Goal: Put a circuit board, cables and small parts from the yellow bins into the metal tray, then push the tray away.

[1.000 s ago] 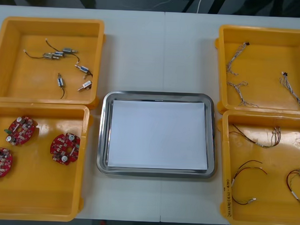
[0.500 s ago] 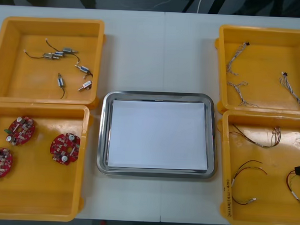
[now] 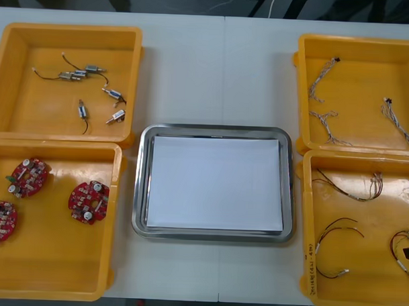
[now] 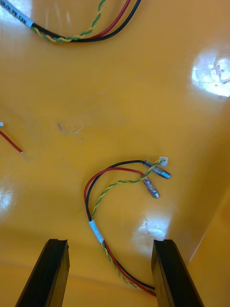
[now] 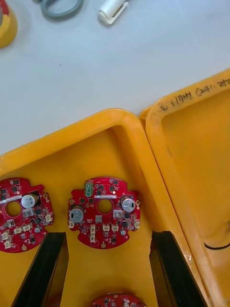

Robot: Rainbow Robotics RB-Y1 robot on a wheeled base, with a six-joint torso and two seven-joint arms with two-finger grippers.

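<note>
My right tool (image 4: pixel 109 244) has crept toward 6 o'clock over the near right yellow bin (image 3: pixel 361 293) this past second. Its fingers now stand wide astride the red, black and yellow cable (image 4: pixel 97 232), so I reckon a grab is close. The left tool (image 5: pixel 109 235), also wide, hangs over a circuit board (image 5: pixel 98 219) in the near left bin (image 3: pixel 46 268). The metal tray (image 3: pixel 141 184) sits mid-surface (image 3: pixel 221 73), white, nothing loaded yet. The cable's tail runs out of frame past one finger, and in the front view the right tool is a mere sliver at 4 o'clock.
</note>
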